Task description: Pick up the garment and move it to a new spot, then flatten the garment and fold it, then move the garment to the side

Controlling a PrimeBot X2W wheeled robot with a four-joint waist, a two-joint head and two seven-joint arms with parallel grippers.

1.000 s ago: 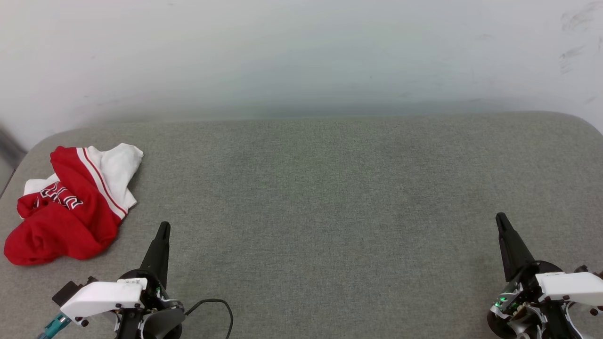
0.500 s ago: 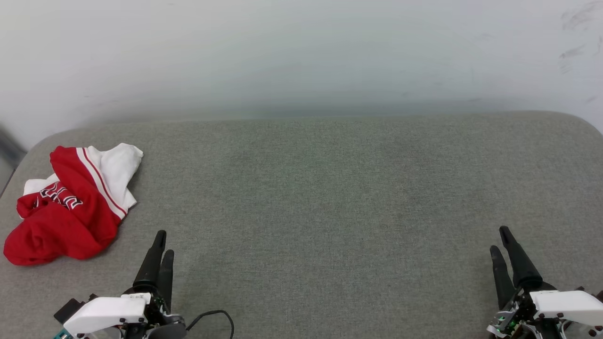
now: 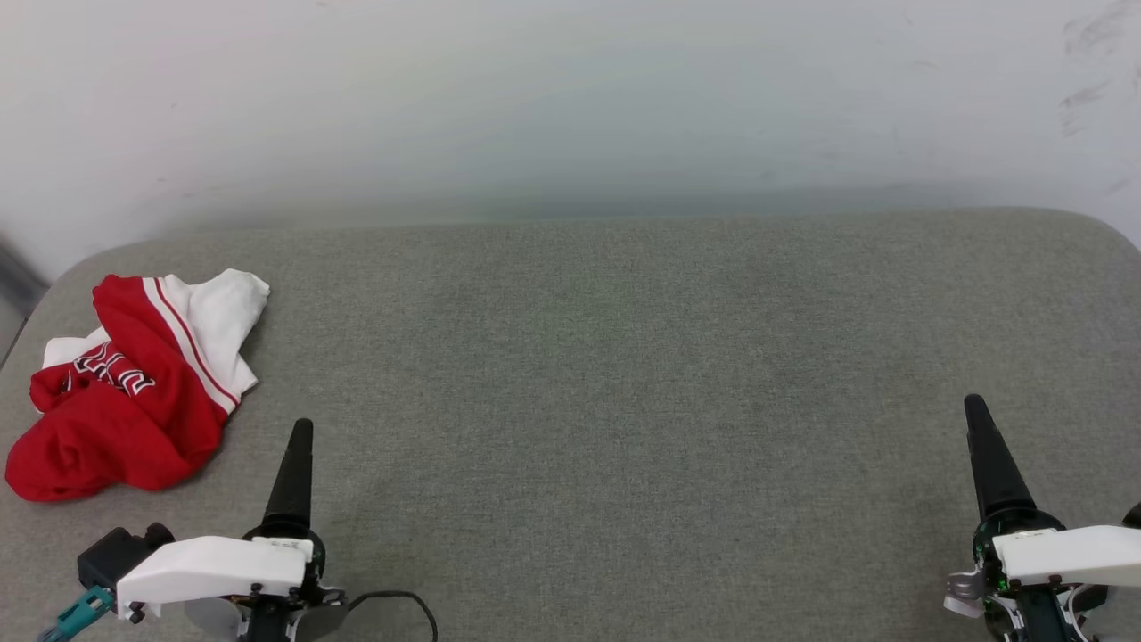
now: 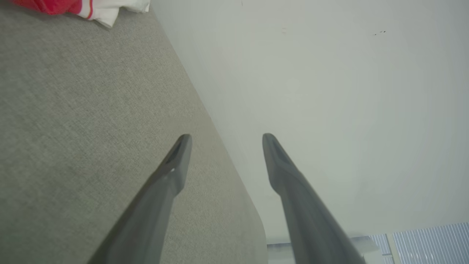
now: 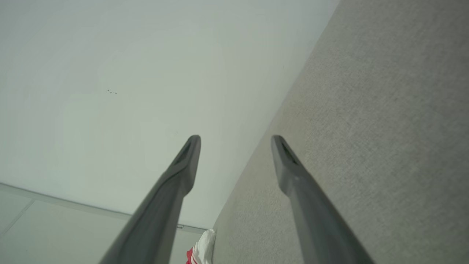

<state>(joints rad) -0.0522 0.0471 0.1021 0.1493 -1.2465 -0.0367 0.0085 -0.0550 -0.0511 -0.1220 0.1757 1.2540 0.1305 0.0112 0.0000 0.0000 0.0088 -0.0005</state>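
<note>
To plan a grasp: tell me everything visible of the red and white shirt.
The red jersey shirt lies crumpled in a heap near the far left corner of the grey fabric-covered table. A white sleeve with red-white striped trim lies on top; black, white-outlined letters show partly. It looks soft. Only the table touches it.

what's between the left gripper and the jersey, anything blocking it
Nothing visible stands in the way. The garment lies crumpled at the left end of the table. The left gripper, open, hangs near its lower right edge in the head view, apart from it, with bare grey fabric between them.
</note>
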